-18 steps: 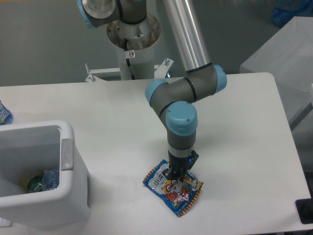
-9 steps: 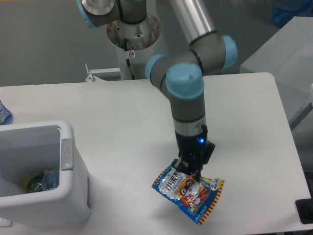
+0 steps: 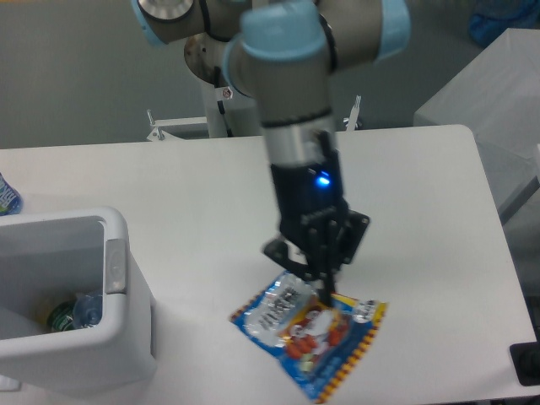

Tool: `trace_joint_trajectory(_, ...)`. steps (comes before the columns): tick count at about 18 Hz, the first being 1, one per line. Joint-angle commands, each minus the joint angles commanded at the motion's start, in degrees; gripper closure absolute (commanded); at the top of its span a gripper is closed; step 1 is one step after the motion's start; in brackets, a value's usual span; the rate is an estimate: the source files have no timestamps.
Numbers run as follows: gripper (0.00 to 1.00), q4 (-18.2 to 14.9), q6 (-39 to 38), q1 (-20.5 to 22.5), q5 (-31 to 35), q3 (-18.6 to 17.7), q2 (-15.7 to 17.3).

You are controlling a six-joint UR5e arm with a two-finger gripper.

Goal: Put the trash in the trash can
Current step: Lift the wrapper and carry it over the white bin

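1. Under everything lies the white table [image 3: 439,219], which carries the trash can and has the arm's base mounted at its far edge.
2. Over the table's middle, well to the right of the trash can, the arm [image 3: 287,101] reaches steeply down with its blue-capped joints near the top of the view; it looks blurred, so I judge it is in motion.
3. At the table's left front edge stands the trash can [image 3: 126,333], a white bin with thick rounded walls and a grey tab [image 3: 115,266] on its right rim; its mouth faces up, so trash can simply be dropped in.
4. Well right of the trash can, the snack bag [image 3: 304,333] hangs tilted and seemingly clear of the table, held by its upper edge, which lets the flat foil dangle freely for carrying.
5. Right of the trash can and just above the bag, the pincer [image 3: 325,291] points down, its fingers pinched narrow on the bag's top edge.
6. Inside the trash can, low at its bottom, a crushed bottle [image 3: 72,312] already rests, so part of the job looks done.
7. Beyond the trash can's far left corner, a small blue-green object [image 3: 7,196] sits at the frame edge, too cropped to identify.
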Motion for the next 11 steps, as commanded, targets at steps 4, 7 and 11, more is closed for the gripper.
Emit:
trace_joint_trajectory(4, 0.96, -0.1, 6.5, -6.8, 0.2, -1.2, 2.3)
trace_joint_trajectory(7, 0.96, -0.1, 10.5, -12.0, 0.4, -1.8, 2.3)
trace_joint_trajectory(11, 0.96, 0.0, 14.0, -15.8, 0.4, -2.0, 1.2)
